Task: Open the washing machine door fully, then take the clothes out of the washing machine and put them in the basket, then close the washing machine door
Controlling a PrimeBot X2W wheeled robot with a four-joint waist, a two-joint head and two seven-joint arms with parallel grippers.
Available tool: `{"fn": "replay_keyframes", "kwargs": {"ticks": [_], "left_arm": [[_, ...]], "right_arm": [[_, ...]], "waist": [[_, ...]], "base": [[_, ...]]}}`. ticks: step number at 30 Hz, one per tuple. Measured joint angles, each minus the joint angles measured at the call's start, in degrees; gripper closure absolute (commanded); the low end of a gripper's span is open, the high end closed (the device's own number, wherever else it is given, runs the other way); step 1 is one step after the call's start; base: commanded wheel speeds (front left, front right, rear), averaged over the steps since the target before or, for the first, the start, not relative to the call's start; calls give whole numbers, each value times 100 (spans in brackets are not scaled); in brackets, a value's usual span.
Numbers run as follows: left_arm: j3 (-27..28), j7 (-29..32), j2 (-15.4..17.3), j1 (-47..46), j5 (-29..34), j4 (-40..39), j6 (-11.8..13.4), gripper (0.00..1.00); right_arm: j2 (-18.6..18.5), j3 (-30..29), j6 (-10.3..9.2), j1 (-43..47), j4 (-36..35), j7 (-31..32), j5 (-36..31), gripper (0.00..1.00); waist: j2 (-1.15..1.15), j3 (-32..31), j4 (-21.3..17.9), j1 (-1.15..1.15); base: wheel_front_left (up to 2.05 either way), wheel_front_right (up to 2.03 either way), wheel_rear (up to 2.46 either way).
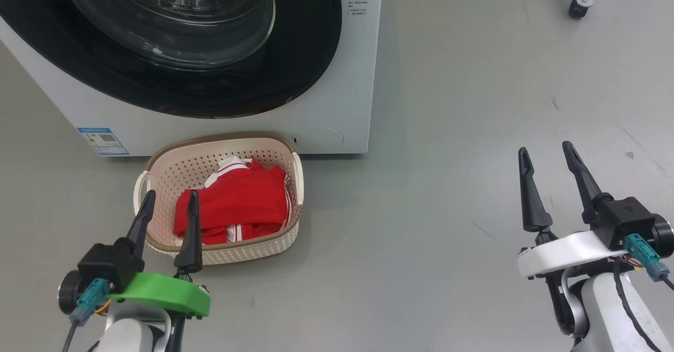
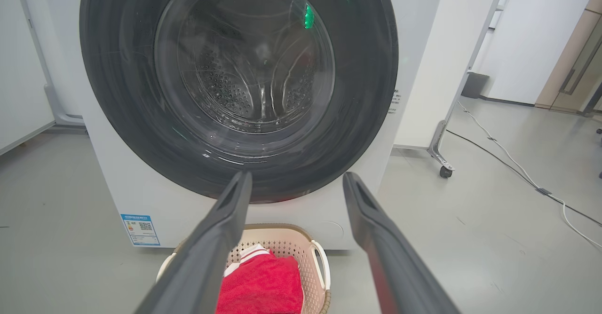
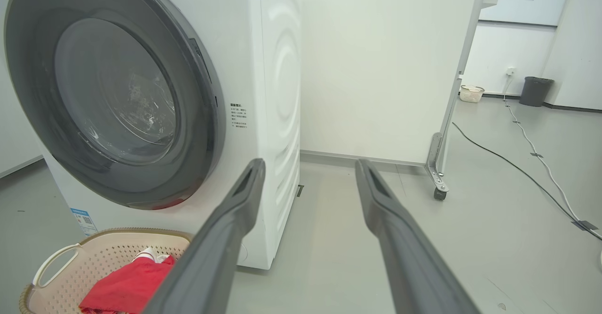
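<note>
Red fabric, the clothes (image 1: 231,204) lie heaped in the basket (image 1: 221,140), which sits on the floor (image 1: 447,183) just in front of the washing machine (image 1: 337,115), below its round door; they look soft, light and limp, so a pinch on a raised fold near the top of the heap would probably lift them, though trailing ends may snag on the perforated wall; the washing machine door (image 1: 158,86) seems to lie flush against the front, shut or nearly so; it is stiff, and its glossy black rim looks slippery, so a flat push on the rim would likely serve better than a pinch, keeping off the domed glass; the left gripper (image 1: 171,196) sits low at the basket's near left side, fingers pointing toward the machine, spread apart and holding nothing; the right gripper (image 1: 545,149) hangs over bare floor, well apart from basket and machine, its fingers likewise parted and empty.
</note>
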Motion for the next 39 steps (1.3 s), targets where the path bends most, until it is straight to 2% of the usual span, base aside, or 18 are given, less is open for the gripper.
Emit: {"fn": "replay_keyframes", "kwargs": {"ticks": [15,39], "left_arm": [[-154,0,-11,1,-108,-109,0,0],[15,0,-23,27,-461,9,0,0]], "right_arm": [[27,-101,-1,8,-2,0,-125,0],[146,-185,65,38,12,0,-212,0]], "waist": [[0,5,9,0],[0,-35,51,0]], "base": [[0,0,0],[0,0,0]]}}
